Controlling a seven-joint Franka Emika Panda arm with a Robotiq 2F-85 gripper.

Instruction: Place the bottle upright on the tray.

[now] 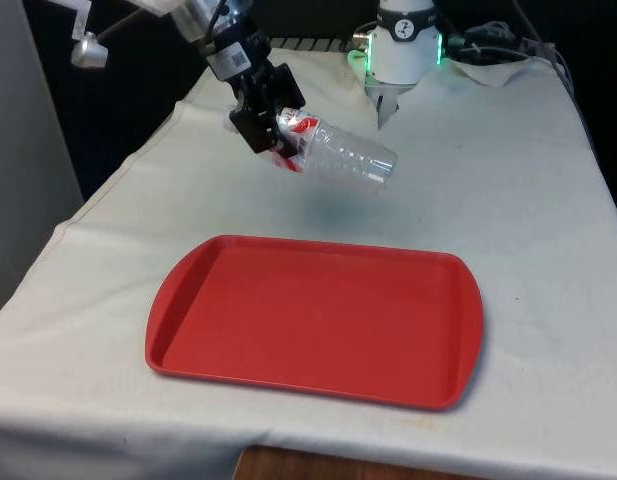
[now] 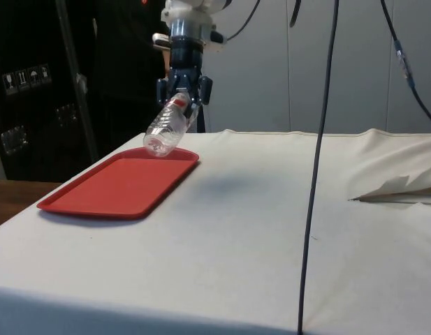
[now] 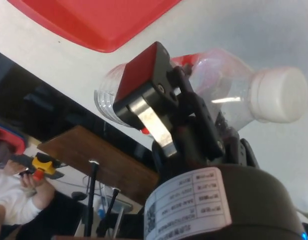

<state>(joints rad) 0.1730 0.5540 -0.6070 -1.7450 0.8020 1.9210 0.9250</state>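
End effector (image 1: 271, 122) grips tilted clear bottle (image 1: 343, 153) above cloth, beyond red tray (image 1: 318, 320)

No wording can be read anywhere. A white sticker (image 3: 187, 204) on the gripper's body carries a square code and lines of print too small to make out, and it shows again as a pale label (image 1: 221, 62) in the front view. The bottle (image 1: 340, 152) has a red and white label (image 1: 300, 128) near its neck, lettering illegible; small white pictogram signs (image 2: 24, 78) on the dark cabinet cannot be made out.
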